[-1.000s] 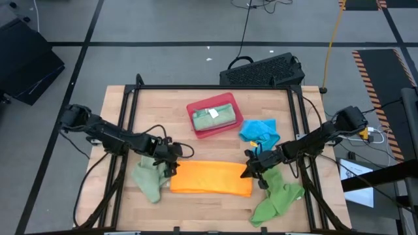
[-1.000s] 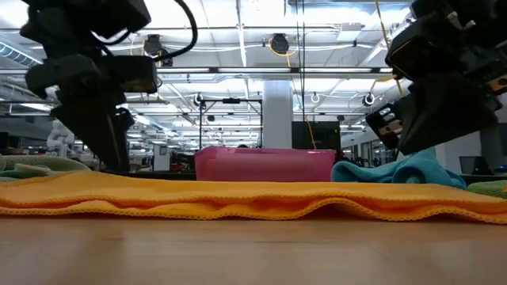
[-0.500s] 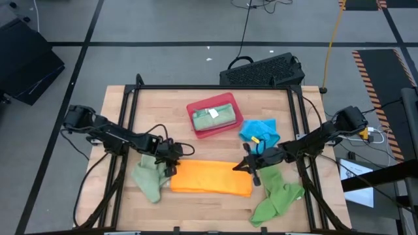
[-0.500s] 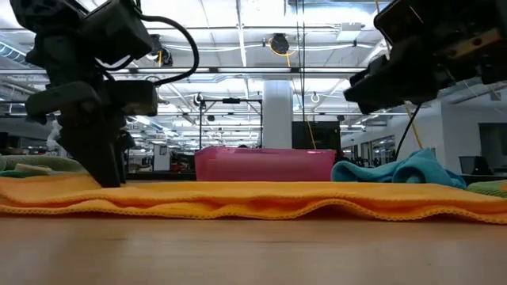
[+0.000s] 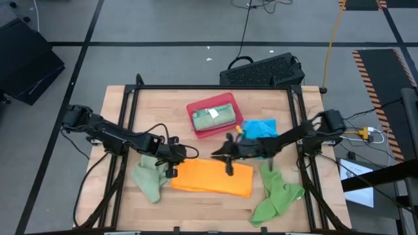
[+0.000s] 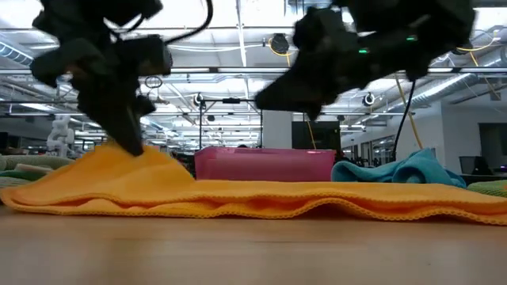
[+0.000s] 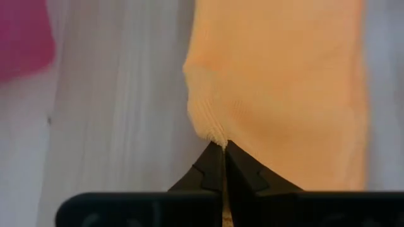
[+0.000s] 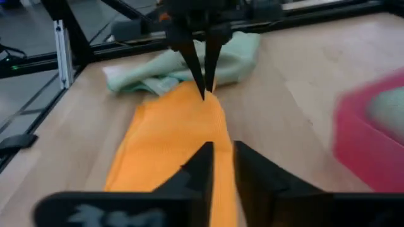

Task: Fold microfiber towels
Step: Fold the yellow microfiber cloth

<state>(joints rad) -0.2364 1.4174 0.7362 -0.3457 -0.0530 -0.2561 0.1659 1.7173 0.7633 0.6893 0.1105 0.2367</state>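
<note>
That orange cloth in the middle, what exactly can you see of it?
The orange towel is a soft, fuzzy-looking cloth with a stitched hem, folded into a long band lying flat on the wooden table, near its front. Its left end is pinched in the shut jaws of the left gripper and lifted into a small peak; the rest rests on the wood in gentle ripples. The right gripper hovers over its middle, jaws slightly apart, not gripping it.

Red tray (image 8: 372,135) blurred, cut off
</note>
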